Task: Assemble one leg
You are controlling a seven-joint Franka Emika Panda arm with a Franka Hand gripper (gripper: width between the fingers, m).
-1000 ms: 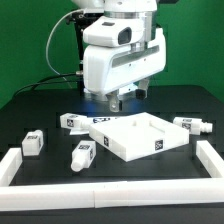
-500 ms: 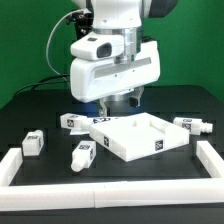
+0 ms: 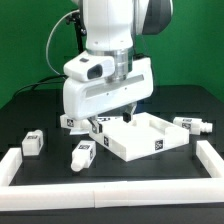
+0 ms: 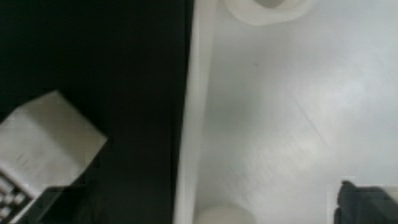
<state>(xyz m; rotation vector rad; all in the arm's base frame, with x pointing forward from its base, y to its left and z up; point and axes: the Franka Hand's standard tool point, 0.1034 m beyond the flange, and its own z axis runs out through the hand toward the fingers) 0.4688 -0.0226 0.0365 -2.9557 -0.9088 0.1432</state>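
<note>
Leftmost in the exterior view, a first leg (image 3: pixel 33 142) lies on the black bench (image 3: pixel 30 105), well apart from the other parts. To its right, a second leg (image 3: pixel 71 121) lies farther back, just beside the tabletop and partly hidden by the arm's white hand. A third leg (image 3: pixel 83 153) lies nearer the front, tilted, with its narrower round end pointing toward the white rail (image 3: pixel 120 196) along the bench's front edge.

The claw (image 3: pixel 110 118) hangs low over the rear corner of the white tray-like tabletop (image 3: pixel 150 142), on the exterior view's left. Whether it touches the tabletop cannot be told. In the wrist view the claw (image 4: pixel 199 205) is released. A dark fingertip stands at the lower right edge of the picture, over the tabletop's pale surface (image 4: pixel 285 110), and the claw grasps nothing. That view also shows a round hole (image 4: pixel 267 10) in the tabletop. A tagged piece (image 4: pixel 45 145) lies on the dark bench just beside the tabletop's edge; which leg it is cannot be told.

Farthest toward the exterior view's right, a fourth leg (image 3: pixel 192 125) lies on its side near the tabletop's far corner.
</note>
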